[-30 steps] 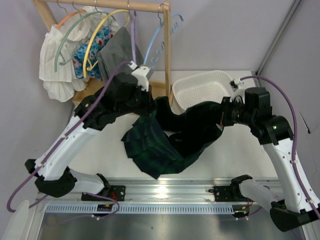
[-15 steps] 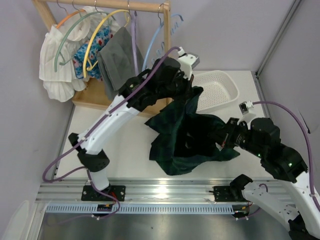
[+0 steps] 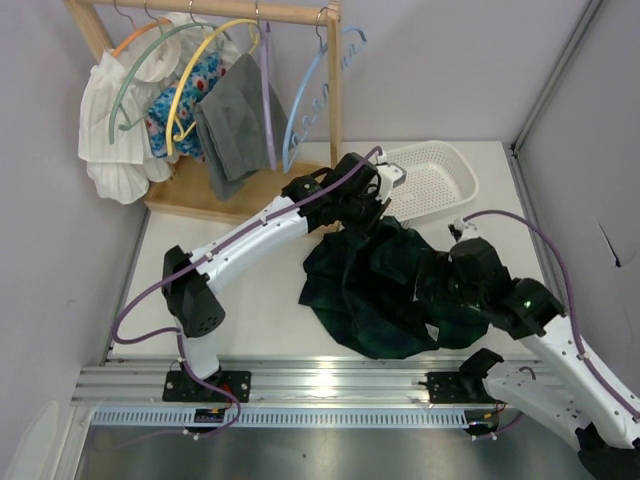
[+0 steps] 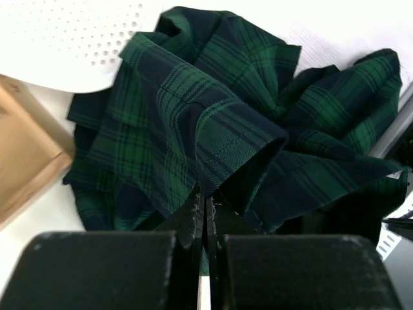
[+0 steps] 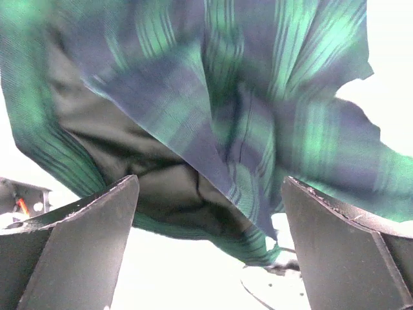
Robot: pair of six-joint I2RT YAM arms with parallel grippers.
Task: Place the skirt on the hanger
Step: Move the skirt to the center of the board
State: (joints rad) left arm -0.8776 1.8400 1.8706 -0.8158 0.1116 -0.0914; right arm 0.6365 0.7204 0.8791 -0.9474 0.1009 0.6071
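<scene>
One skirt (image 3: 370,290), one basket (image 3: 437,188), five hangers (image 3: 300,105)

Woven tartan cloth, matt, fine ribbed weave and stitched hem, on skirt (image 4: 213,123) just ahead of left hand (image 4: 205,201). Black plastic, matt and smooth, on that hand's casing. White perforated plastic, faint sheen, on basket (image 4: 71,45) beyond and left. Bare pale wood, matt, on rack base (image 4: 26,155) to left. White, smooth surface (image 4: 361,26). Dark, smooth fingers (image 5: 71,245) on right hand (image 5: 210,184).

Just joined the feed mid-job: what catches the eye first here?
A dark green plaid skirt lies heaped mid-table, the left claw shut on a fold of it and the right claw open facing the cloth. At the back left, a wooden rack carries hung clothes and a light blue hanger.
</scene>
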